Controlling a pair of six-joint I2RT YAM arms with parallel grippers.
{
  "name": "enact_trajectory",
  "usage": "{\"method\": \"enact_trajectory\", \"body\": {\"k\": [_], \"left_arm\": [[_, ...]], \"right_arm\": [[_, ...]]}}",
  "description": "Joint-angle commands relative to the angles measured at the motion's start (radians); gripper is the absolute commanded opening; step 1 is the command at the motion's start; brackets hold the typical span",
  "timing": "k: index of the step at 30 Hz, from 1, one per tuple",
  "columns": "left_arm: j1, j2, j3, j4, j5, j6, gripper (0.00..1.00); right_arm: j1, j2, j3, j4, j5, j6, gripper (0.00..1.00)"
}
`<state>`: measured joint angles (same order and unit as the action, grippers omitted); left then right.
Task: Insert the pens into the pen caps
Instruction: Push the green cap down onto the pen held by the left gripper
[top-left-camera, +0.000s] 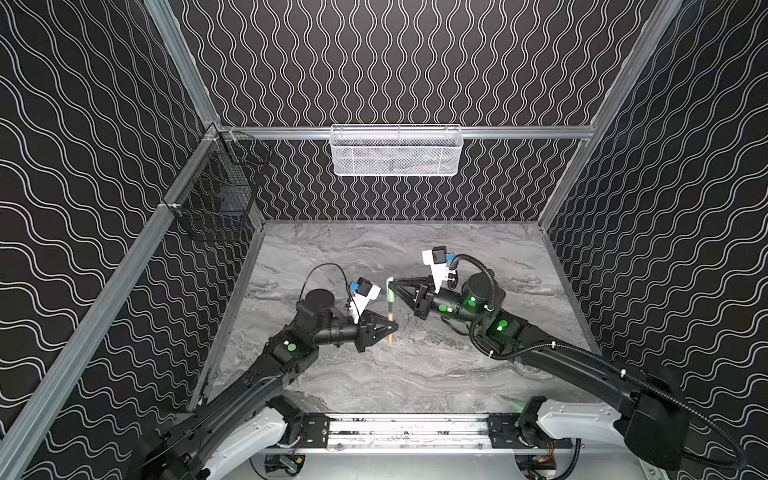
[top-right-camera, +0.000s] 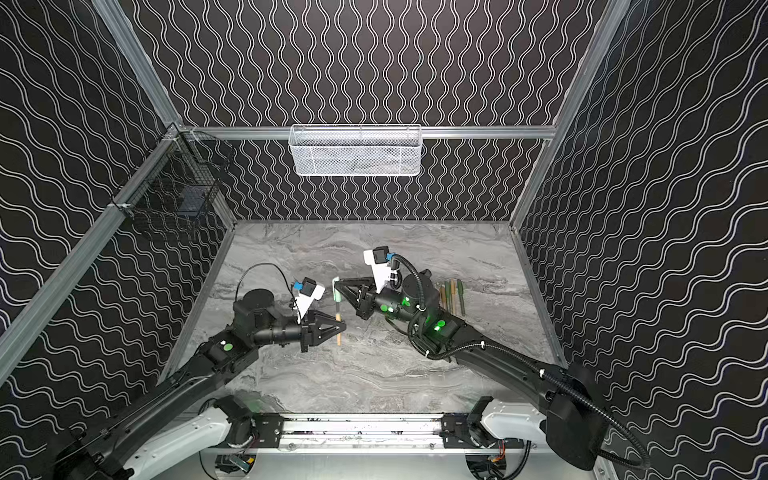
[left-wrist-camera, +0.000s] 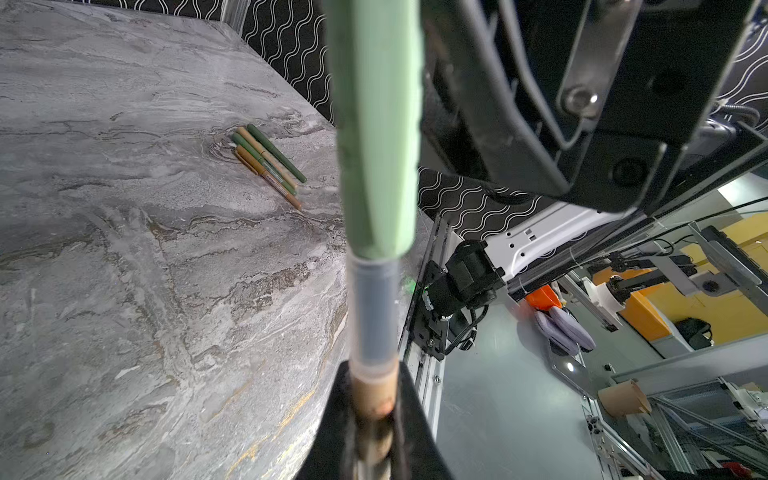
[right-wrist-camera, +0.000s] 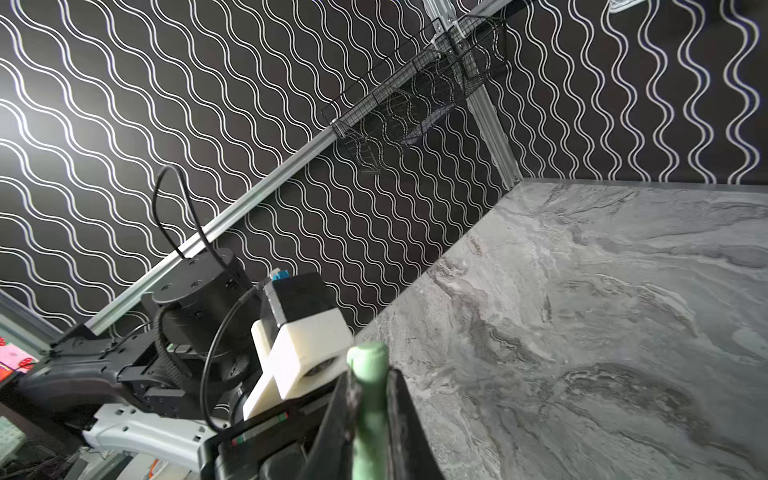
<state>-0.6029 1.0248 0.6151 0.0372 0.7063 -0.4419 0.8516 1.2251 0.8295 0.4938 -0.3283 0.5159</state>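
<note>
While both top views look down on the grey marbled surface (top-left-camera: 374, 374), the left pincer (top-left-camera: 392, 328) is clamped on a tan-orange pen (top-left-camera: 390, 340). The right pincer (top-left-camera: 390, 284) is clamped on a pale green cap (top-left-camera: 390, 291) fitted over the pen's far end, above mid-surface. In a top view, 4 other pens (top-right-camera: 452, 296) lie side by side past the right arm.

The left wrist view shows a greyish clear section between cap (left-wrist-camera: 376, 124) and tan barrel (left-wrist-camera: 372, 399). The 4 other pens (left-wrist-camera: 268, 164), alternately green and tan, carry print too small to read.

The right wrist view shows only the cap's (right-wrist-camera: 368, 374) rounded end, squeezed between the pincer's fingers (right-wrist-camera: 338, 419).
</note>
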Motion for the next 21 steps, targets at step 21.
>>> {"method": "enact_trajectory", "body": {"k": [21], "left_arm": [[0.010,-0.043,0.071,0.092,-0.058,0.069,0.00]], "right_arm": [[0.020,0.043,0.000,-0.102,-0.098,0.079,0.12]]}}
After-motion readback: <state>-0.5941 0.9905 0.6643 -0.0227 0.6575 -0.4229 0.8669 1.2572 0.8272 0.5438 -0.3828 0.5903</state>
